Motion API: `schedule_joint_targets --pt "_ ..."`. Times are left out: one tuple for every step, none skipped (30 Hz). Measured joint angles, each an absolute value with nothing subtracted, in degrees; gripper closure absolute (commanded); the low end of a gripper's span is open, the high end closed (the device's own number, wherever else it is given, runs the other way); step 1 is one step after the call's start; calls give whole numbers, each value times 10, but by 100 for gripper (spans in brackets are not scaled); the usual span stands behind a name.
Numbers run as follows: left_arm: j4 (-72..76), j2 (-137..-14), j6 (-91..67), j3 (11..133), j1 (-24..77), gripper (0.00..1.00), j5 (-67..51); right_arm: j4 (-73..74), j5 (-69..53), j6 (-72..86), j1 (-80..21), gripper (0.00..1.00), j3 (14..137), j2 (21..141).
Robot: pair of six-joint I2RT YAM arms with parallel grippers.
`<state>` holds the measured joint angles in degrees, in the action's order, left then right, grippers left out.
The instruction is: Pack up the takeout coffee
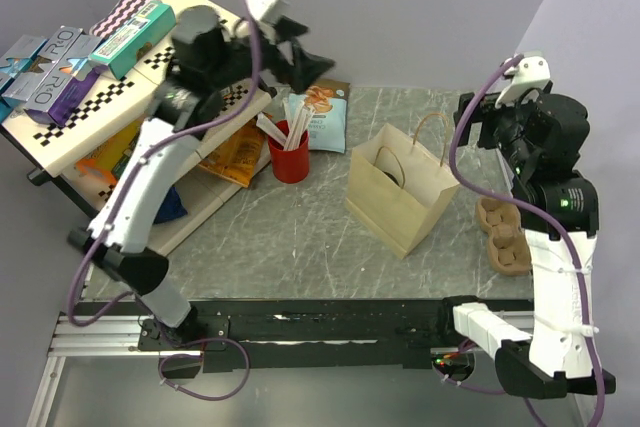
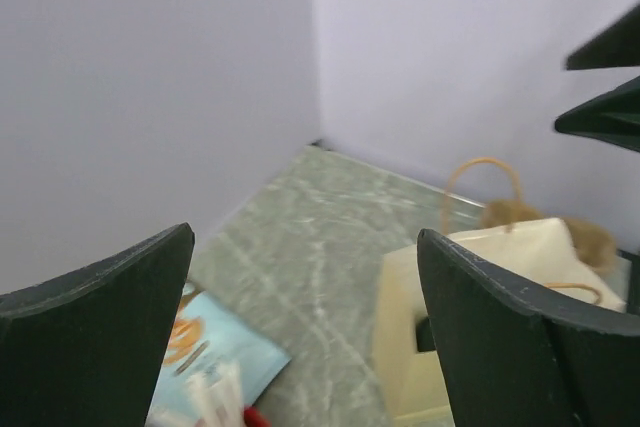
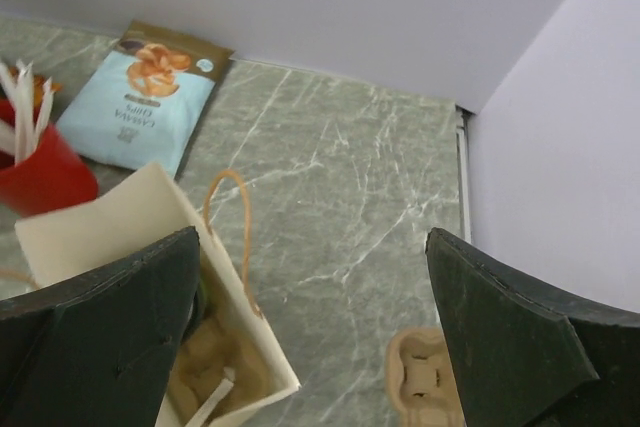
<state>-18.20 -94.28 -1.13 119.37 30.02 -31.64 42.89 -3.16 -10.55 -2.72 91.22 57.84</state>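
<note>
The cream paper bag [image 1: 400, 192] stands open in the middle of the table. In the right wrist view a sliver of something dark green and round [image 3: 203, 292] shows inside the bag [image 3: 110, 222], mostly hidden behind my finger; I cannot tell whether it is the takeout coffee. Brown pulp and a white strip also lie inside the bag. My left gripper [image 1: 318, 47] is open and empty, raised high at the back left above the red cup [image 1: 290, 154]. My right gripper [image 1: 468, 127] is open and empty, raised above the bag's right side.
The red cup holds white stirrers. A light-blue snack bag [image 1: 320, 117] lies behind it. A brown pulp cup carrier [image 1: 503, 232] sits right of the bag. A slanted shelf [image 1: 95, 117] with boxes and snack packs stands at the left. Walls close the back and right.
</note>
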Motion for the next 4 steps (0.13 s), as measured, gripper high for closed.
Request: schedule_joint_targets --pt "-178 -927 -11 1181 285 1 -306 429 -20 -95 -27 0 918 585" --pt "-178 -911 -10 1170 275 1 -298 429 -11 -85 -27 0 922 590" --pt "-177 -897 -10 1158 269 1 -293 429 -4 -77 -27 0 926 595" --pt "-177 -886 -10 1149 265 1 -289 430 1 -70 -27 0 929 600"
